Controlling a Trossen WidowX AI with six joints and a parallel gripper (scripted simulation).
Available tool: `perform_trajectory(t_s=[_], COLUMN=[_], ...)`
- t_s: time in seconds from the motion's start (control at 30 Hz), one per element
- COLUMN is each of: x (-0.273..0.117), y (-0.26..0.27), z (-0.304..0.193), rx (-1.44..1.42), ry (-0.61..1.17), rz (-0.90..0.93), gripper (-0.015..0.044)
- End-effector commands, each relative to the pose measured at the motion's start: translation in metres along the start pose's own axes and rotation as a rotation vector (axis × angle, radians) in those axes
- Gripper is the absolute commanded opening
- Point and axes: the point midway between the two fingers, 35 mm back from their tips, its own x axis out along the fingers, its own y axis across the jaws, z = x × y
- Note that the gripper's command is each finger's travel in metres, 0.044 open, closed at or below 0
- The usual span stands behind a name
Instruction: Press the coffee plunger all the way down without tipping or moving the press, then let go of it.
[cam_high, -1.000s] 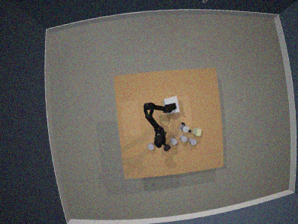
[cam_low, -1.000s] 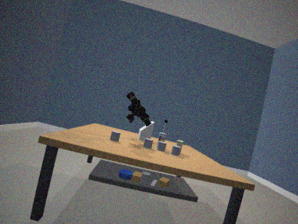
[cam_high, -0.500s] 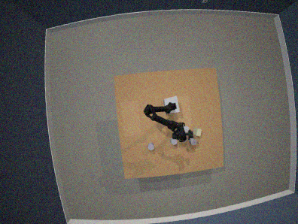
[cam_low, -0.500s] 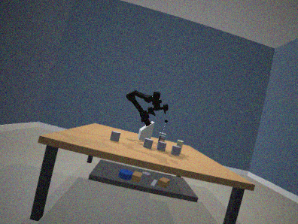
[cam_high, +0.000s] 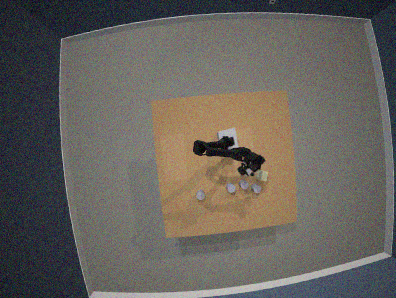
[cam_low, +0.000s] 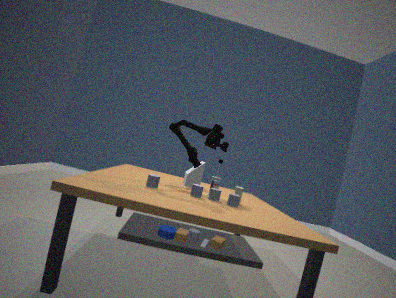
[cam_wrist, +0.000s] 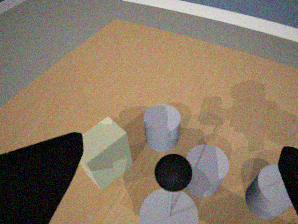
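My gripper (cam_low: 223, 147) hangs spread wide with nothing between the fingers, a dark finger (cam_wrist: 33, 189) at the left edge of the wrist view and a sliver of the other at the right edge. I hold it open and high, I judge, so the knob (cam_wrist: 173, 172) can come up between the fingers before I push.

The knob sits just below centre in the wrist view, its thin rod running down into the press (cam_wrist: 168, 219) at 6 o'clock. The plunger looks fully raised, so no pressing is done yet.

Round the press stand three grey cups: one (cam_wrist: 161, 127) at 12 o'clock, one (cam_wrist: 208, 169) just beside the knob at 3 o'clock, one (cam_wrist: 268, 191) farther right. A pale green block (cam_wrist: 105, 152) lies at 10 o'clock, near my left finger.

That crowding leaves room only straight down. Any sideways drift risks nudging a cup or tipping the press. The table (cam_high: 175, 210) edge is well apart from the cluster.
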Motion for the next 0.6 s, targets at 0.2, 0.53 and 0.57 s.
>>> perform_trajectory(t_s=[0.2, 0.53, 0.57], x=[0.025, 0.037, 0.039], y=[-0.001, 0.000, 0.000], z=[-0.047, -0.046, -0.046], rx=[-0.026, -0.024, -0.024], ry=[0.002, 0.004, 0.004], rz=[-0.001, 0.000, 0.000], gripper=[0.0440, 0.0440, 0.0440])
